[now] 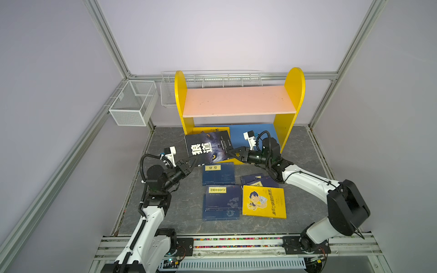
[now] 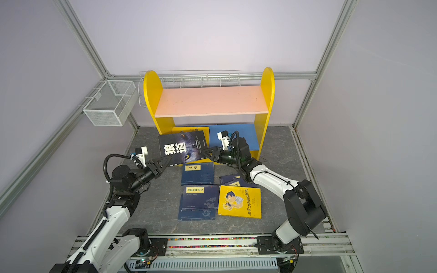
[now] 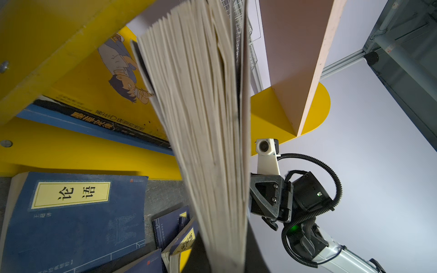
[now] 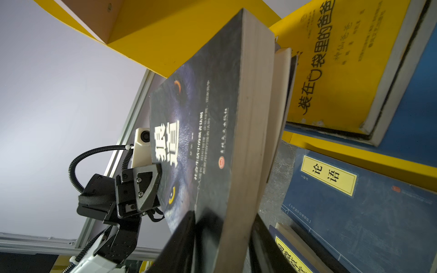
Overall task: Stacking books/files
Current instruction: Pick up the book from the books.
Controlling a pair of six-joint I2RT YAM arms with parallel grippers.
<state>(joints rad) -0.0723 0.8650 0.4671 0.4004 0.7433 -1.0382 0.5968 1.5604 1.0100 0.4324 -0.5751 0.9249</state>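
Top view: black book (image 1: 208, 147) (tilted) gripped.

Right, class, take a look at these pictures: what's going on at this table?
Both arms are handling one black book with a wolf's eyes on its cover. The left gripper is clamped on its near left corner, and the right gripper has its jaws on either side of the right edge. The book is held tilted in front of the yellow shelf. Navy books and a yellow book lie flat on the table, not yet stacked.
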